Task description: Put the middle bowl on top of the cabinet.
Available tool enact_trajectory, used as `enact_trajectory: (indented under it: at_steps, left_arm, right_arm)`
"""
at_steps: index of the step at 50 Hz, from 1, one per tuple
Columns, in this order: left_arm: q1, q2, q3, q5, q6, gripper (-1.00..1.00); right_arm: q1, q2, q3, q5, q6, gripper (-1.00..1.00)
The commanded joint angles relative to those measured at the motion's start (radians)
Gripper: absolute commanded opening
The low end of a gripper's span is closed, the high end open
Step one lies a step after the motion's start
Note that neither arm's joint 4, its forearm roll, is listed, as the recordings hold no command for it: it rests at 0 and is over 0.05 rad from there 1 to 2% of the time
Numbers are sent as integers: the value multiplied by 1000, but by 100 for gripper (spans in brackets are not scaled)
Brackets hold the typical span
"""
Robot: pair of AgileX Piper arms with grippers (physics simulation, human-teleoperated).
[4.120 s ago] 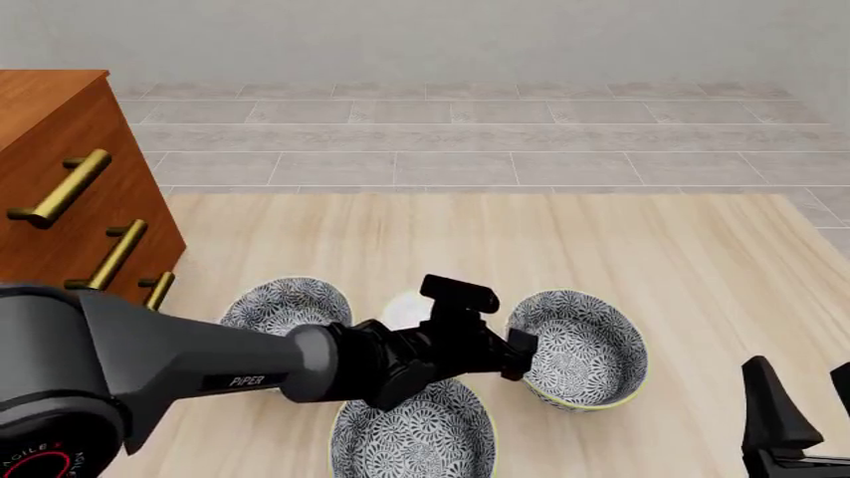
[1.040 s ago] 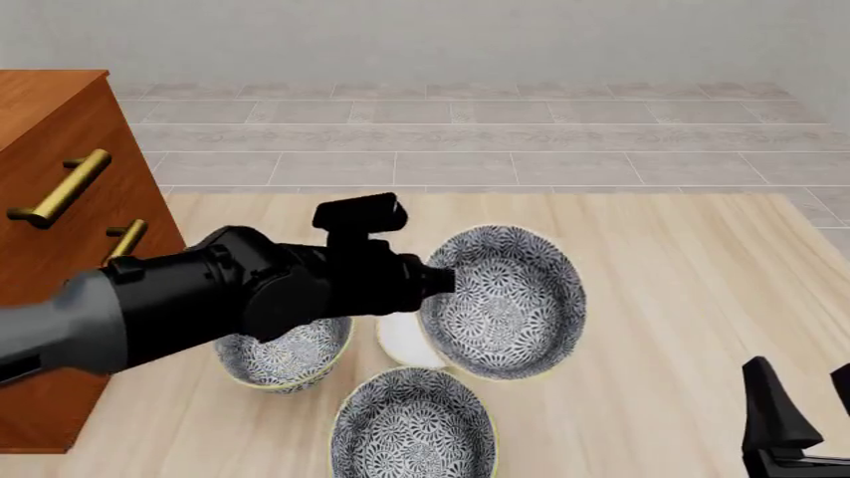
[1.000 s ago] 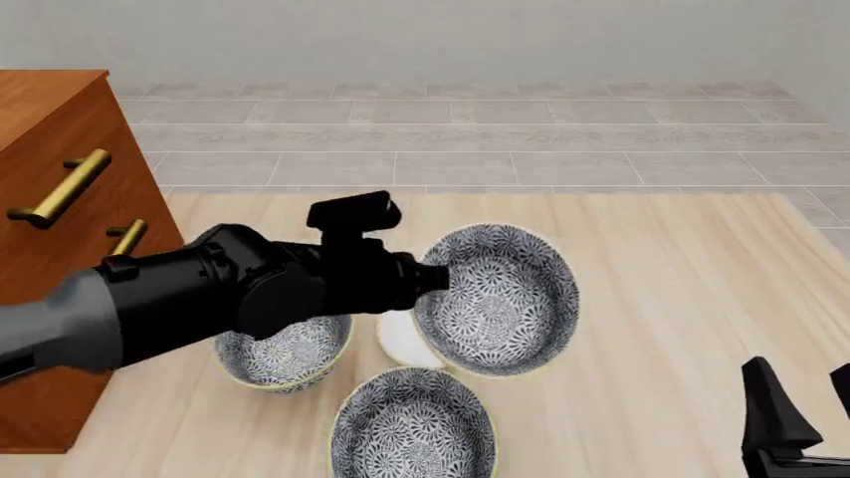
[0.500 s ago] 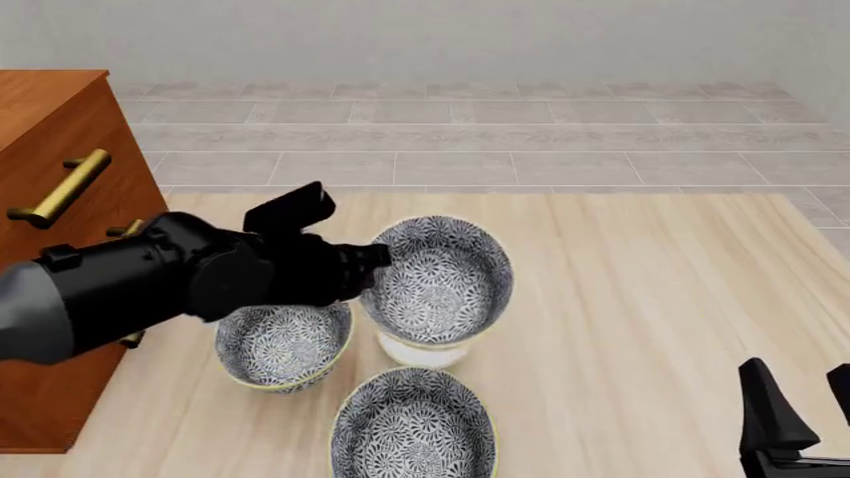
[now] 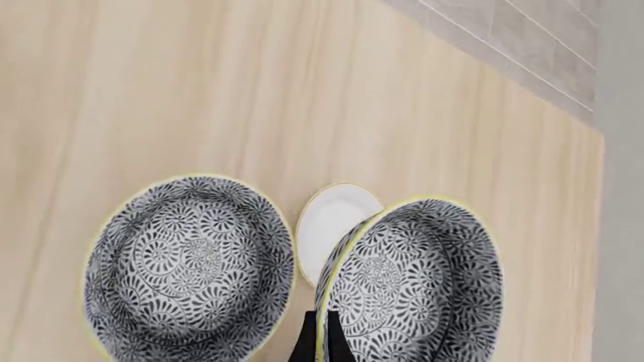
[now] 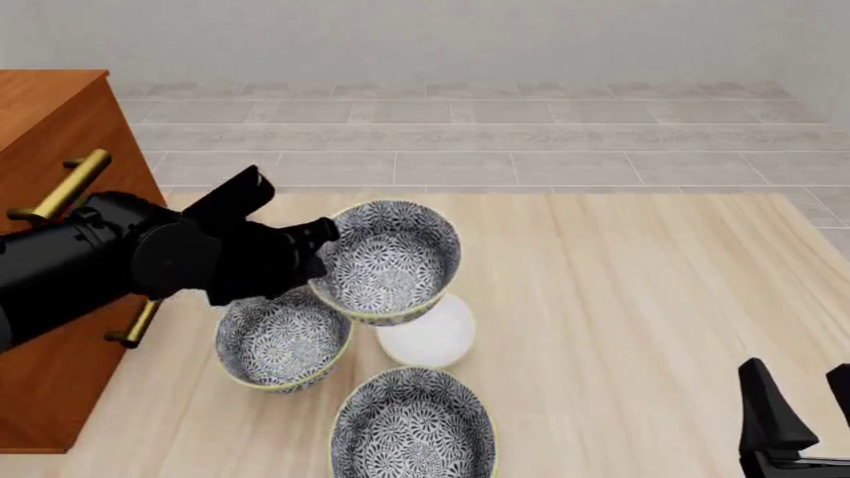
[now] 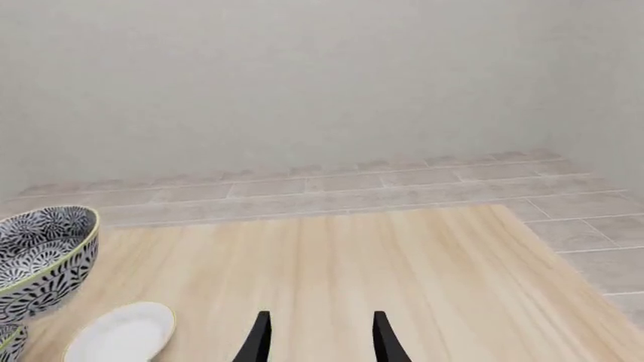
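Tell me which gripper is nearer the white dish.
Left. The left gripper holds a bowl just above the white dish; the right gripper sits far off, near the table's right edge.

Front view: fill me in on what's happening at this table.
The left gripper holds one floral bowl by its rim, lifted clear of the table and tilted, above the small white dish. Two other floral bowls sit on the table. The cabinet stands at the left, its top bare where visible. The right gripper is open and idle near the table's right side.
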Motion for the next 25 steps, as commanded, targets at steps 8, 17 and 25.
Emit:
enact_trajectory:
  at_steps: [8, 17, 25]
  left_arm:
    - [193, -74, -56, 155, 49, -100]
    - [240, -100, -88, 217, 51, -100]
    - [248, -121, -101, 248, 27, -100]
  right_arm:
    - [0, 0, 1, 0, -6, 100]
    - [7, 0, 1, 3, -14, 100]
    - [12, 0, 1, 6, -20, 100]
